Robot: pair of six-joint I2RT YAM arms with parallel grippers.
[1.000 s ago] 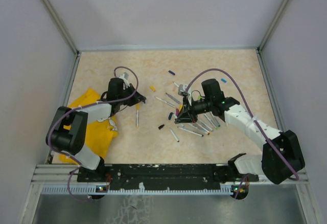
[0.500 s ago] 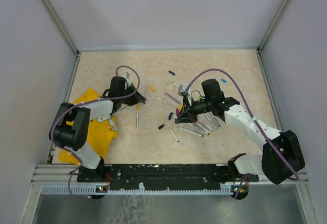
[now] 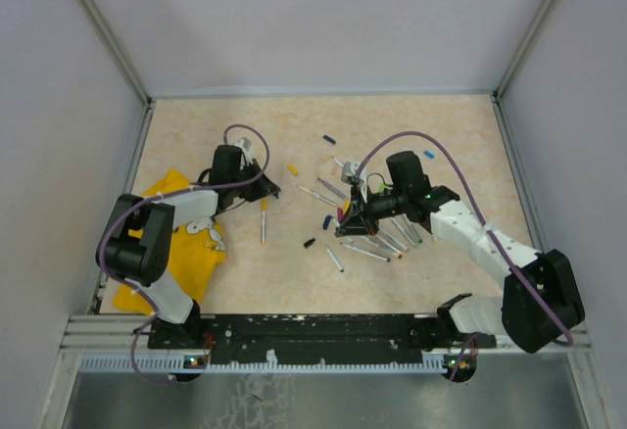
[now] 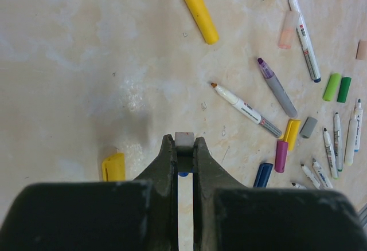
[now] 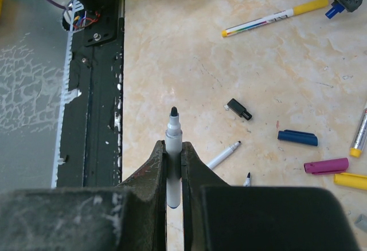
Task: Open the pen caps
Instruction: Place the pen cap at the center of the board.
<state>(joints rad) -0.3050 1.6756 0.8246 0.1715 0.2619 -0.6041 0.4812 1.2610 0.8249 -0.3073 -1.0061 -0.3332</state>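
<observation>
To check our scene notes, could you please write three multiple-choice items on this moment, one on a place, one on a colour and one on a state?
1. Where does the yellow cloth lie? A. On the table's left side, under the left arm. B. In the far right corner. C. Against the far wall.
2. What colour is the tip of the pen in the right gripper? A. Orange. B. Black. C. Purple.
3. How is the left gripper? A. Wide open. B. Out of every view. C. Shut on a small whitish piece.
Answers: 1 A, the top view shows the cloth beneath that arm; 2 B, the right wrist view shows a bare black tip; 3 C, the left wrist view shows its fingers pinching the piece.
</observation>
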